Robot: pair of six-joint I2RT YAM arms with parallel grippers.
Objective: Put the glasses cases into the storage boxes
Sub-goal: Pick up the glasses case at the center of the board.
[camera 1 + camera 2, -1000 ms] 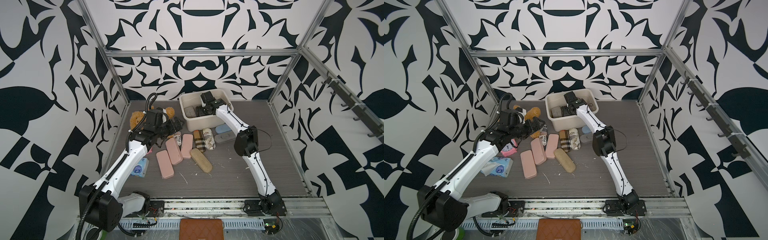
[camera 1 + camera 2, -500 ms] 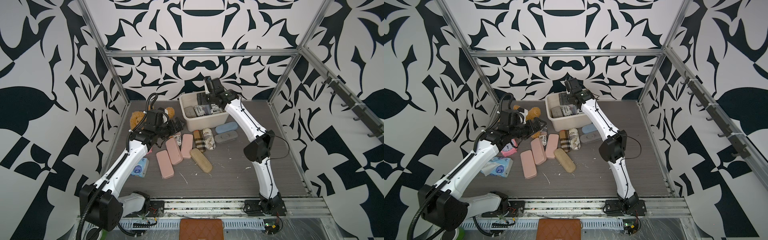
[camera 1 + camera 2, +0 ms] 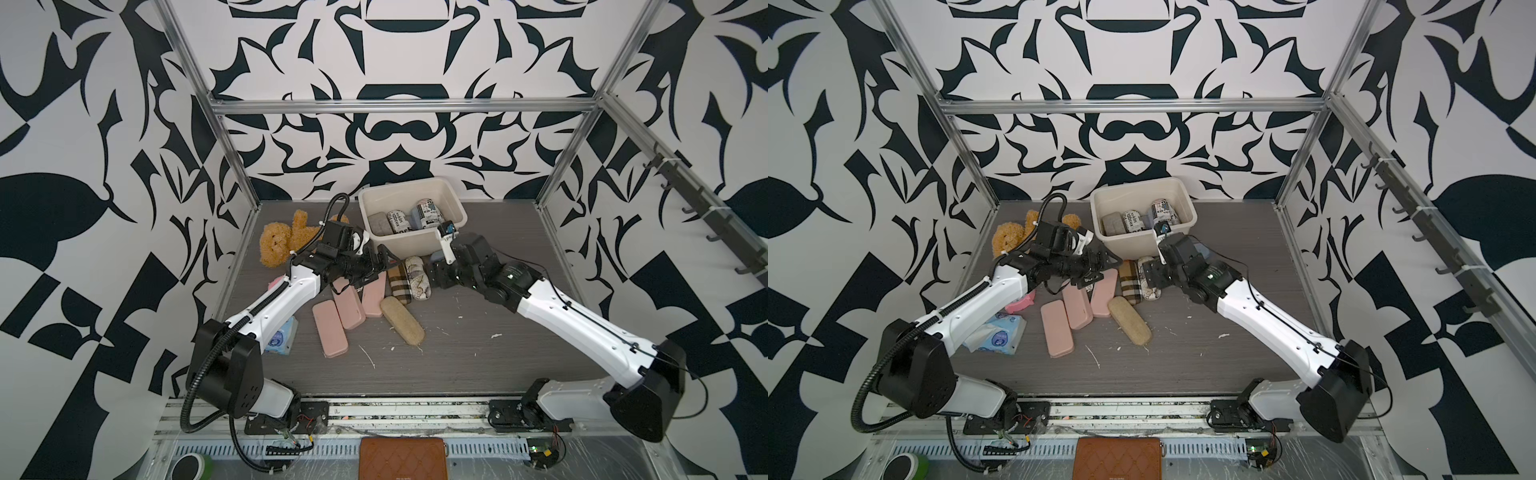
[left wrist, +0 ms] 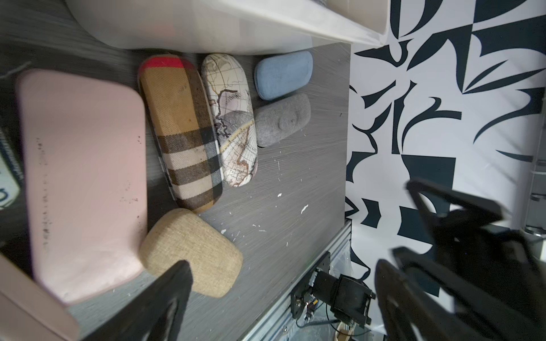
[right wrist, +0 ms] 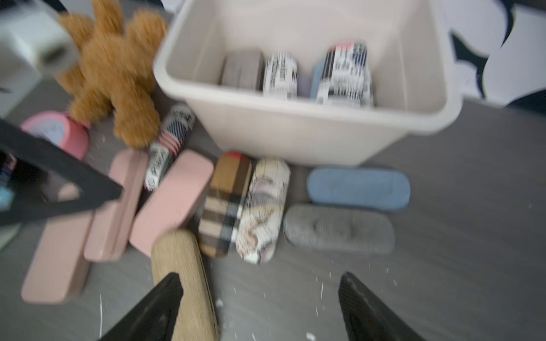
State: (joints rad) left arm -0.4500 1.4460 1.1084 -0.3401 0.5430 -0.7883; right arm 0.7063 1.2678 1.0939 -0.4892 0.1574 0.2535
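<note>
The cream storage box [image 3: 409, 246] [image 5: 295, 133] stands at the back and holds a grey case and two newspaper-print cases [image 3: 424, 212]. On the floor before it lie three pink cases [image 3: 330, 328], a tan one [image 3: 402, 320], a plaid one [image 3: 398, 280] and a map-print one [image 3: 419, 278]. The right wrist view also shows a blue case [image 5: 358, 189] and a grey case [image 5: 338, 230]. My left gripper [image 3: 380, 266] [image 4: 280, 265] hovers open over the pink cases. My right gripper [image 3: 438, 276] [image 5: 260, 277] is open and empty, low above the floor beside the map-print case.
A brown teddy bear [image 3: 282, 241] and a pink round tin [image 5: 56, 133] lie at the back left. A tissue packet [image 3: 282, 336] sits under my left arm. A brown wallet [image 3: 402, 457] lies outside the front rail.
My right arm has drawn back from over the storage box and come down in front of it, by the cases on the floor. The left arm has moved a little to the right.
</note>
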